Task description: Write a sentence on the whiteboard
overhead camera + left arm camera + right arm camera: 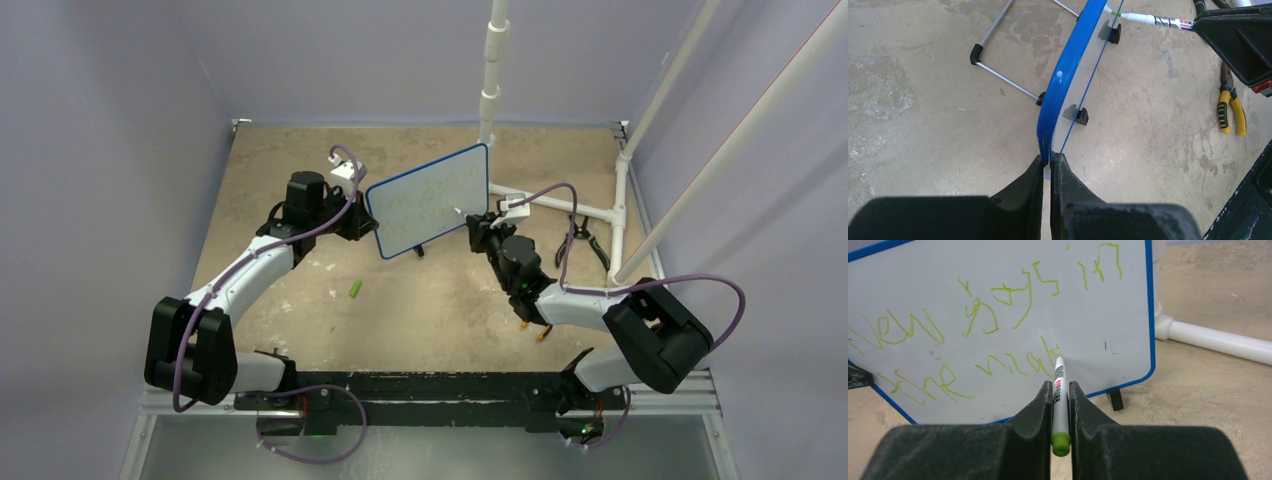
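1. The whiteboard (430, 200) stands near the middle of the table (430, 310), toward its far side, between the two arms. Its blue frame looks slanted in the top view, and I cannot tell whether both black feet touch the table.
2. The sentence (998, 310) runs across the white face in two rows of thin yellow-green handwriting. The face is turned toward the right arm.
3. The left pincer (1049, 162) is clamped on the board's blue edge, its fingers pressed to either side of the frame.
4. The right pincer (1060, 389) is closed on a white marker (1058, 371). The marker's green end sticks out behind the fingers, and its tip rests against the board at the end of the lower row.
5. A thin metal stand (998, 75) lies on the table behind the board.
6. Pliers with yellow and black handles (1230, 107) lie on the table on the right arm's side, toward the table's front edge.
7. A small green piece (355, 289) lies on the table nearer the left arm, apart from the board.
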Controlling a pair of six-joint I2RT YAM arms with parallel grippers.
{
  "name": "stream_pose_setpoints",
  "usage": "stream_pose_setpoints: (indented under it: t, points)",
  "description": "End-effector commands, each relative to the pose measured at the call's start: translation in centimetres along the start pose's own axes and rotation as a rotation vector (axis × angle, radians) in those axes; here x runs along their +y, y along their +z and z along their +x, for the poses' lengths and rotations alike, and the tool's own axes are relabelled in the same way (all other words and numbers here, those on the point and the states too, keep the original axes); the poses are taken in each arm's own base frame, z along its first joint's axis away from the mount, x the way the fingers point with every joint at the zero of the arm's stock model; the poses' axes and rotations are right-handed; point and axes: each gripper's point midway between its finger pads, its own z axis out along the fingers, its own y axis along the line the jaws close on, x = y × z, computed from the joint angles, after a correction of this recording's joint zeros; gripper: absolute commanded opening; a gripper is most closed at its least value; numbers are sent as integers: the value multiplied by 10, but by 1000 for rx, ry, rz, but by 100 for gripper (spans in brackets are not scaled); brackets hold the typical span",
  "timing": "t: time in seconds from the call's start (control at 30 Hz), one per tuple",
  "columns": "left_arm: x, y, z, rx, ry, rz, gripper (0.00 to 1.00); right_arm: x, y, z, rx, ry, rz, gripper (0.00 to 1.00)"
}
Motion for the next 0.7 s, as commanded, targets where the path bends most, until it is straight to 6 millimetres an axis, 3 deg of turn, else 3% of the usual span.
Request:
stream_pose_setpoints:
  t: [0.0,0.23,0.67]
  points:
    - [-5,-5,-18,-52,27,5,0,-3,-1,-7,-26,26,32,0]
    - [-4,-4,-17,-47,24,1,0,-2,-13,-29,-99,29,1,0]
    - [-6,-3,-17,-50,19,17,0,2,-2,-34,-118,2,-4,0]
